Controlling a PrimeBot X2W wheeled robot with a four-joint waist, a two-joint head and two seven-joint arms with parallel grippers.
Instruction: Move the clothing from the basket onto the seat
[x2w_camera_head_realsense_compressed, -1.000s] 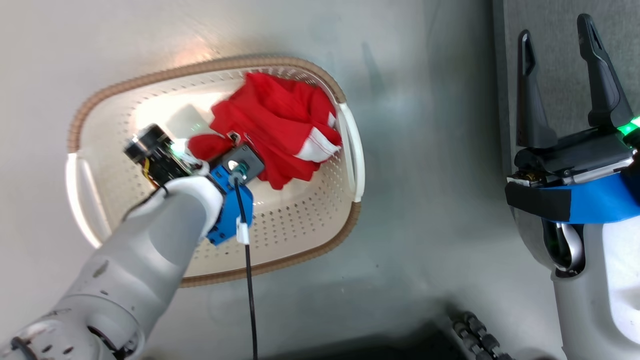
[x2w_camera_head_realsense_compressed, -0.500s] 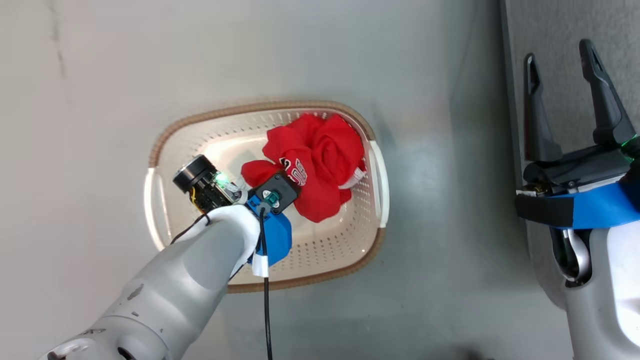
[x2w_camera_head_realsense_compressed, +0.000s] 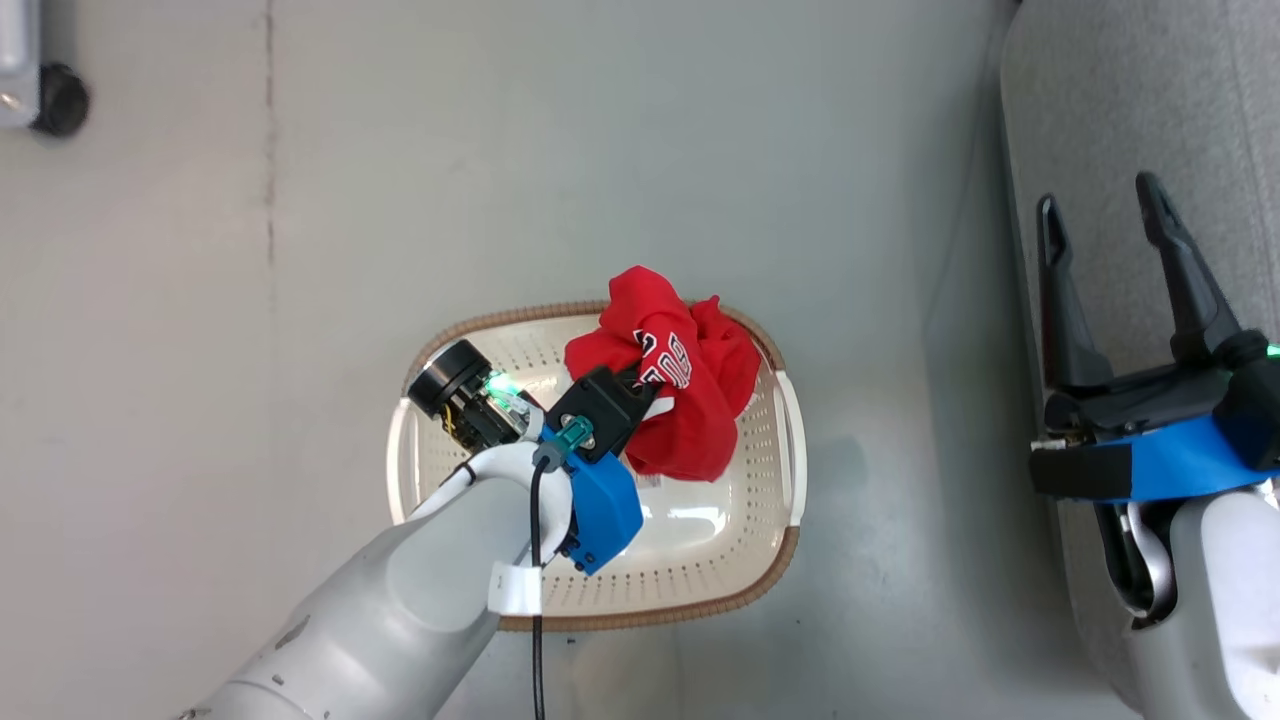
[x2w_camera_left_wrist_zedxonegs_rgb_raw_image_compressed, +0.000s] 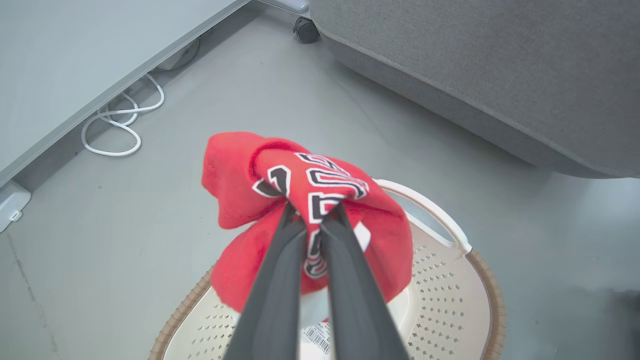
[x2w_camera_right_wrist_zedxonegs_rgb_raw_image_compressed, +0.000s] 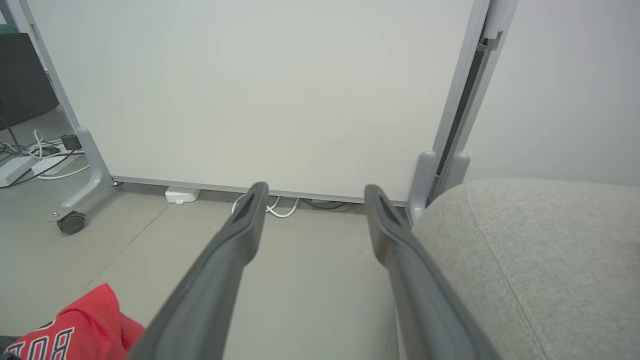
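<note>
A bunched red garment (x2w_camera_head_realsense_compressed: 690, 400) with black-and-white lettering hangs above the cream perforated basket (x2w_camera_head_realsense_compressed: 770, 490), which sits on the floor. My left gripper (x2w_camera_head_realsense_compressed: 648, 385) is shut on a fold of the lettered cloth, and in the left wrist view the two fingers (x2w_camera_left_wrist_zedxonegs_rgb_raw_image_compressed: 285, 240) pinch the red garment (x2w_camera_left_wrist_zedxonegs_rgb_raw_image_compressed: 240, 165) over the basket (x2w_camera_left_wrist_zedxonegs_rgb_raw_image_compressed: 450, 295). My right gripper (x2w_camera_head_realsense_compressed: 1098, 195) stands open over the edge of the light grey seat (x2w_camera_head_realsense_compressed: 1100, 100), nothing between its fingers. The same seat (x2w_camera_right_wrist_zedxonegs_rgb_raw_image_compressed: 540, 250) fills the right wrist view's lower right, and a red corner of the garment (x2w_camera_right_wrist_zedxonegs_rgb_raw_image_compressed: 85, 325) shows at lower left. I cannot tell whether both garments are in the bundle.
The grey floor (x2w_camera_head_realsense_compressed: 500, 150) surrounds the basket. A wheeled panel stands beyond, with a caster (x2w_camera_right_wrist_zedxonegs_rgb_raw_image_compressed: 70, 222) and white cables (x2w_camera_left_wrist_zedxonegs_rgb_raw_image_compressed: 120, 125) at its foot. Another caster (x2w_camera_head_realsense_compressed: 60, 98) shows at the head view's top left. A barcode label (x2w_camera_left_wrist_zedxonegs_rgb_raw_image_compressed: 320, 334) lies on the basket floor.
The head camera has risen, so the basket looks smaller and lower. My left gripper has lifted the red garment up out of the basket bottom. The right gripper stays open.
</note>
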